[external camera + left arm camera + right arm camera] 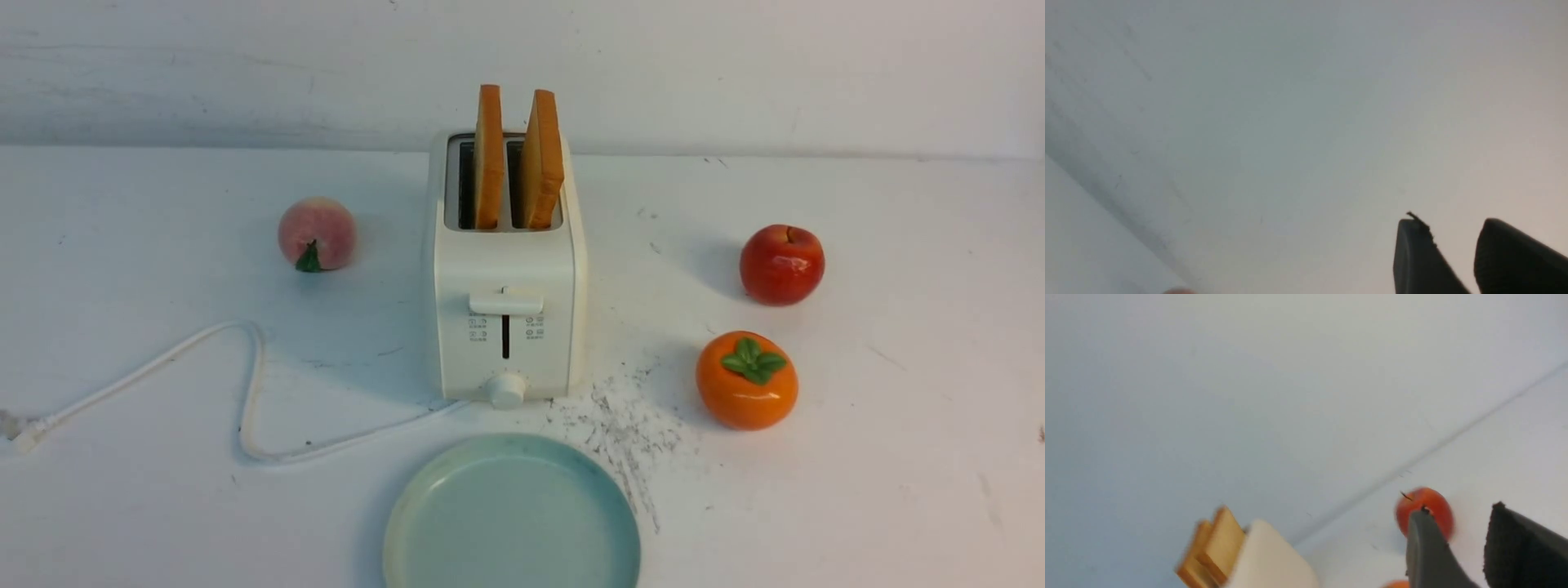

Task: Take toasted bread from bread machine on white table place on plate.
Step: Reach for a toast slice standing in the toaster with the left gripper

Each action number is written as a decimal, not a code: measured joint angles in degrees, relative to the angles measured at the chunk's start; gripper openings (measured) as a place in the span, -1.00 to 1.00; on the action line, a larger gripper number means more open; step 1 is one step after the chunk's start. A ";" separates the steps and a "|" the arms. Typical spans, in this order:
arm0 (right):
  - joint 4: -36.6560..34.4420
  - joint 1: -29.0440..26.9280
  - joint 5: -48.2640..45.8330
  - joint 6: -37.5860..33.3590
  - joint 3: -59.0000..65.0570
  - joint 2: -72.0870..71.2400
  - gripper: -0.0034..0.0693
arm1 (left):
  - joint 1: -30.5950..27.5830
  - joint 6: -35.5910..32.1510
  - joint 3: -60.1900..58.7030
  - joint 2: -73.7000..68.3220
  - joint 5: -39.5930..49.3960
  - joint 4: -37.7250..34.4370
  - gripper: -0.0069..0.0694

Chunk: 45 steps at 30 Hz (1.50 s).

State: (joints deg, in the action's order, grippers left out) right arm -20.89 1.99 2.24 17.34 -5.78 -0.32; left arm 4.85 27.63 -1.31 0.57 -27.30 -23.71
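Two slices of toast stand on edge in the toaster (506,294), one per slot, their upper halves clear of the top. The left slice (488,155) is upright; the right slice (543,159) leans a little to the right. The toaster sits mid-table with its lever (505,303) and knob (506,390) facing the robot. The plate (510,523) lies bare just in front of it, near the knob but not touching. A patch of dark speckles (629,425) marks the table (898,457) between the plate and the toaster's right corner. The cord (253,367) runs from the toaster's base and loops off to the left edge.

A peach (317,233) rests left of the toaster. On the right, well apart from it, are an apple (781,265) and, nearer the robot, a persimmon (746,380).

Neither arm shows in the front view. In the left wrist view, the left gripper (1453,228) has its two dark fingers apart with nothing between them, against bare wall and table. In the right wrist view, the right gripper (1459,510) is likewise spread and holds nothing. Beyond its fingers the apple (1429,506) is blurred, and the toaster (1274,559) with both slices (1216,547) sits off to one side.
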 joint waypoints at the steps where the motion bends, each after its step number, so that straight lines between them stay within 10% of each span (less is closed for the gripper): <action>1: 0.88 0.00 -2.24 0.62 -3.48 0.64 -0.39 | 0.00 0.00 1.13 0.00 -0.37 0.01 -0.43; 6: 5.72 0.00 -23.56 1.06 -21.71 10.66 -0.72 | 0.00 -0.12 13.84 -1.60 10.47 3.31 -0.86; 12: 6.45 0.00 -55.82 -9.73 -37.41 29.12 -0.92 | -0.02 -1.49 36.04 -18.88 43.85 9.66 -0.86; 21: -0.52 0.00 -60.59 -21.31 -38.60 36.88 -0.93 | 0.16 -14.52 64.62 -56.66 79.43 4.20 -0.86; 32: -1.42 0.00 -58.93 -23.72 -38.60 36.88 -0.91 | 16.09 -12.41 88.93 -85.30 80.04 12.57 -0.86; 45: -1.41 0.00 -57.41 -23.88 -38.60 36.88 -0.89 | 19.14 -8.36 100.65 -100.69 63.56 15.93 -0.73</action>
State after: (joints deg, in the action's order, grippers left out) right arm -22.29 1.99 -55.17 -6.54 -44.38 36.56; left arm 23.99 19.26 99.34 -100.12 36.26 -7.78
